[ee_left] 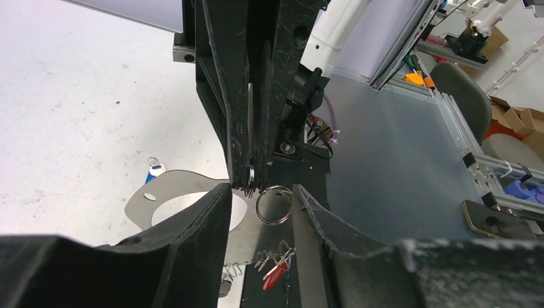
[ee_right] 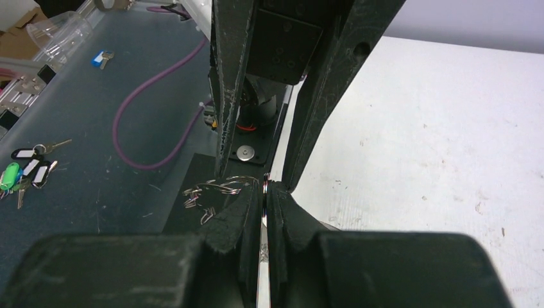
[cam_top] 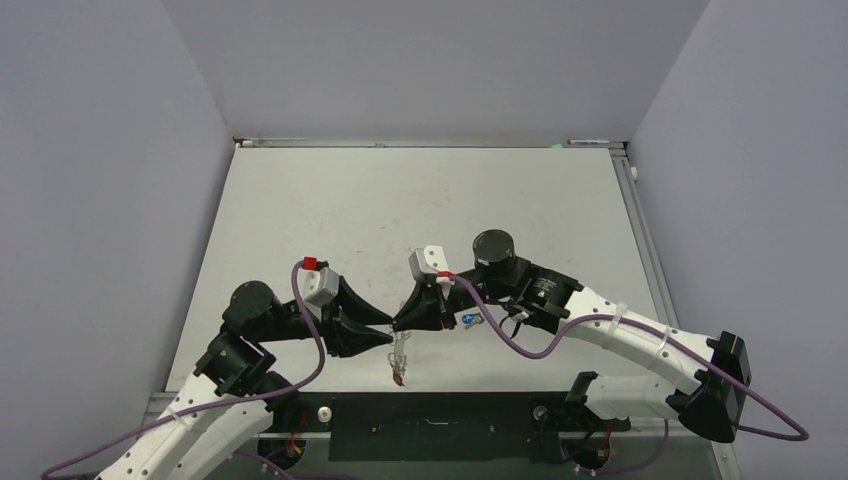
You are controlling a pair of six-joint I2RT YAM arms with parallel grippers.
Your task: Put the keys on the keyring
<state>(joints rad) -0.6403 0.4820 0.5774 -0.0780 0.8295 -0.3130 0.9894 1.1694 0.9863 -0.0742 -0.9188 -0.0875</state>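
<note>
Grey walls around a white table (cam_top: 300, 220). Near its front middle, lifted off the top and turned on edge: keyring (ee_left: 186, 189), grey plate with wide hole. Pinched by a small wire ring in right gripper (ee_right: 264, 189), jaws closed flat on the thin metal with no gap to see. Facing it tip to tip, left gripper (ee_left: 262, 192), jaws partly apart, nothing clamped. Between them one wire ring (ee_left: 274, 222) at the plate's edge, close to one finger; whether touching, cannot tell.

Below the plate, red key (ee_left: 274, 273), hanging among a cluster of small wire rings. Looks already attached, though the link itself too small to confirm. Blue key (ee_left: 154, 171) flat on the table just beside the plate, apart from both grippers, not yet on any ring. Dark-headed key not possible to pick out for sure.

Judging so: about one key done, at least one left. Next part probably to spread the wire ring and feed the blue key, after picking it up from the table.
</note>
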